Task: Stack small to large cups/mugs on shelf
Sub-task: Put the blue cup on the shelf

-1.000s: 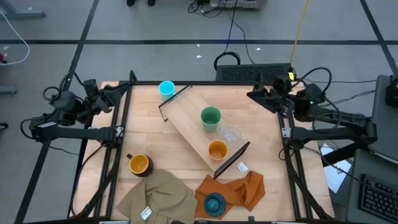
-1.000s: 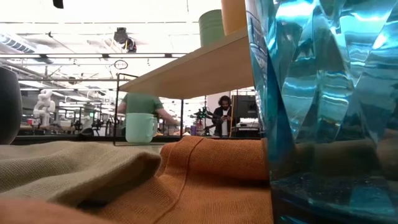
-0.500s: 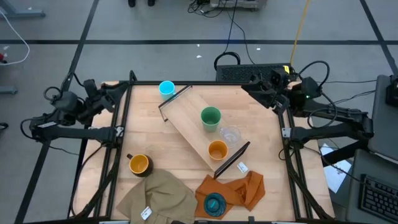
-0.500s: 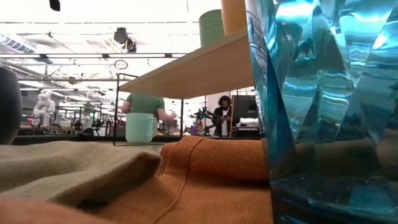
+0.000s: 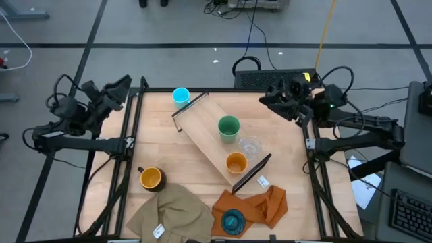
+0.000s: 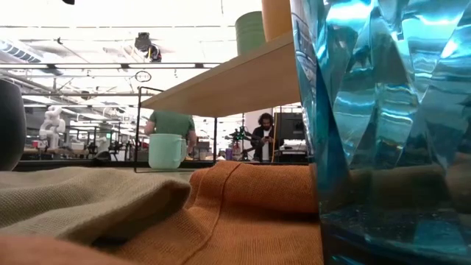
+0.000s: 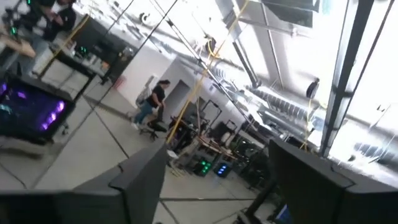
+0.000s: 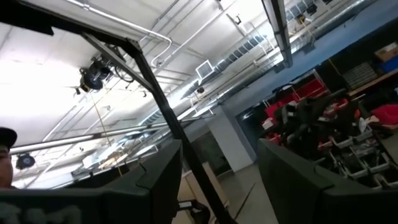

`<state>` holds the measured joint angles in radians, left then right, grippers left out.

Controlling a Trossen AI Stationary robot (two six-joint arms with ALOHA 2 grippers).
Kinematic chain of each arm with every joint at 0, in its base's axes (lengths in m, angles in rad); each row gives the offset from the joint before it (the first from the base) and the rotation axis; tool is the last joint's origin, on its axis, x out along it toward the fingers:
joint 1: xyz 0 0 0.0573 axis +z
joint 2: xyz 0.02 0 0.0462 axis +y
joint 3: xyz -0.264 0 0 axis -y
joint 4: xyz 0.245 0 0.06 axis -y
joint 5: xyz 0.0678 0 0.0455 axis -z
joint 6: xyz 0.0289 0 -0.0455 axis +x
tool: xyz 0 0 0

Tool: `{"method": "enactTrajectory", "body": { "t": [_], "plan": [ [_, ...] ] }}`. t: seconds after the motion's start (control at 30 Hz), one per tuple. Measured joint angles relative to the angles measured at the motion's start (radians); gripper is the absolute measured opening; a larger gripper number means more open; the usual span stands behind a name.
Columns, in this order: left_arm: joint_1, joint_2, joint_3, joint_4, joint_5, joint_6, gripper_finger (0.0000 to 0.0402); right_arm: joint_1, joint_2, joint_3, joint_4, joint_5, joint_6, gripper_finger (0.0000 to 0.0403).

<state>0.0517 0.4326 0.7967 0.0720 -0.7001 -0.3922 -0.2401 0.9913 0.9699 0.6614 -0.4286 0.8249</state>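
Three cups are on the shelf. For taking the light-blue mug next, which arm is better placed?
Probably the left arm. The light-blue mug stands on the table off the shelf, nearer the open left claw than the right claw.

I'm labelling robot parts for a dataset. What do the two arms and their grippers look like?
Both arms are dark, jointed, with black cables looping off them. The left gripper and right gripper each end in two dark flat fingers. The right arm carries small green and yellow lights near its wrist.

High cam looks straight down on the whole table (image 5: 196,165). Low cam sits at tabletop level, jammed against the teal cup (image 6: 383,125). Both wrist cams tilt up at the ceiling.
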Motion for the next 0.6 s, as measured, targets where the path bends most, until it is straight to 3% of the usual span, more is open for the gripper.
{"method": "enactTrajectory", "body": {
  "t": [0.1, 0.23, 0.37, 0.6],
  "plan": [
    [0.0, 0.0, 0.0, 0.007, 0.019, -0.056, 0.0303, 0.016, 0.001, 0.0, -0.002, 0.0, -0.012, 0.0196],
    [0.0, 0.01, 0.0, 0.071, 0.051, 0.067, 0.0318, 0.034, 0.0, 0.0, -0.011, 0.001, -0.025, 0.0196],
    [0.001, 0.055, 0.001, 0.115, 0.091, 0.078, 0.0319, 0.035, 0.0, 0.0, -0.014, 0.003, -0.022, 0.0196],
    [0.036, 0.195, 0.169, -0.215, 0.074, 0.101, 0.0319, 0.05, 0.0, 0.0, -0.015, 0.004, 0.002, 0.0196]
  ]
}}
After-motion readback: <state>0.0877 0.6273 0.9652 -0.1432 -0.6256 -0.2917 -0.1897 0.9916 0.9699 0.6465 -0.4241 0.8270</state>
